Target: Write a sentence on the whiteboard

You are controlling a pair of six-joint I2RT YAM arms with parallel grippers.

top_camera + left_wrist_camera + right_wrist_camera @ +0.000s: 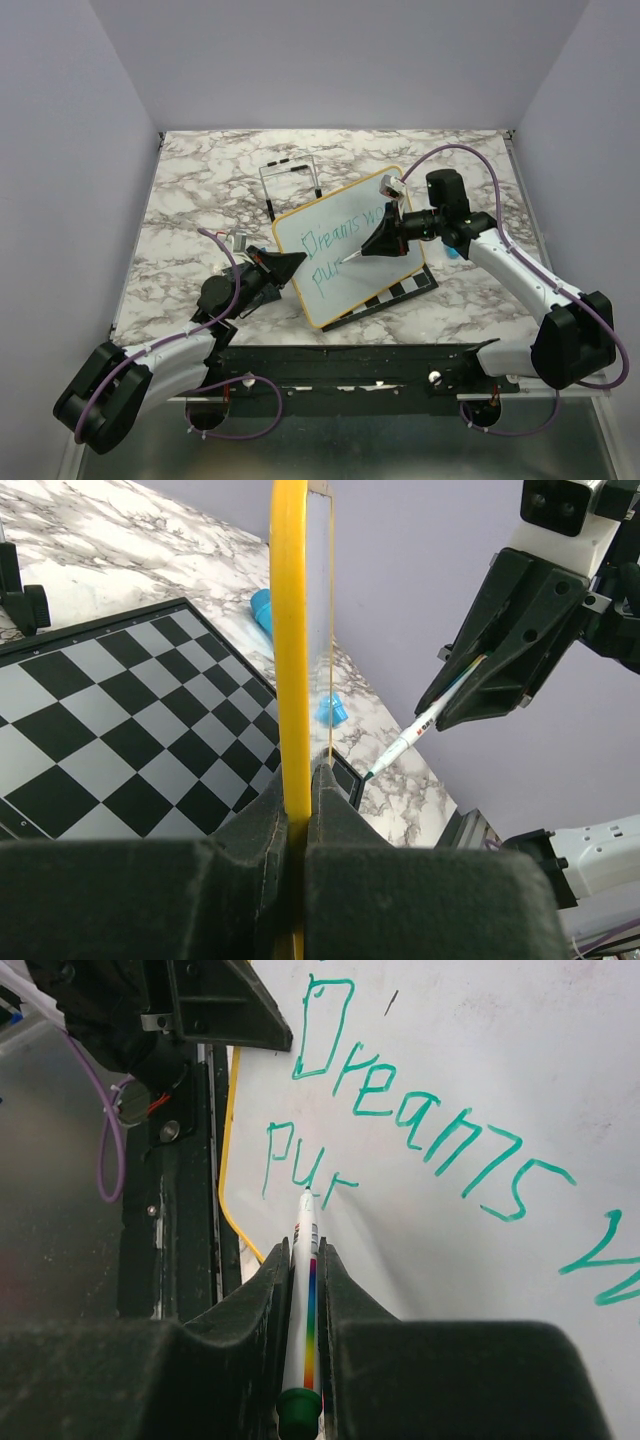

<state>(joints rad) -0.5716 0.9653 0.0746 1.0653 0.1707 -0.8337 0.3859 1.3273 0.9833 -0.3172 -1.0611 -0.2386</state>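
The whiteboard [335, 290], white with a thin yellow frame [290, 630], is held tilted up over the table. My left gripper [290, 262] [300, 772] is shut on its left edge. The sentence [430, 1130] in teal reads "Dreams" plus the start of another word on the top line, and "Pur" [300, 1165] below it. My right gripper [375, 245] [305, 1247] is shut on a white marker [305, 1300] with a rainbow stripe and green end. The marker tip is just off the board near the "r". The left wrist view shows the marker [415, 730] from the side.
A black-and-white chessboard [110, 710] [405, 290] lies flat under and behind the whiteboard. Two blue caps [265, 610] [330, 710] lie on the marble table beyond it. A black wire stand [290, 185] stands at the back. The black arm rail [350, 365] runs along the near edge.
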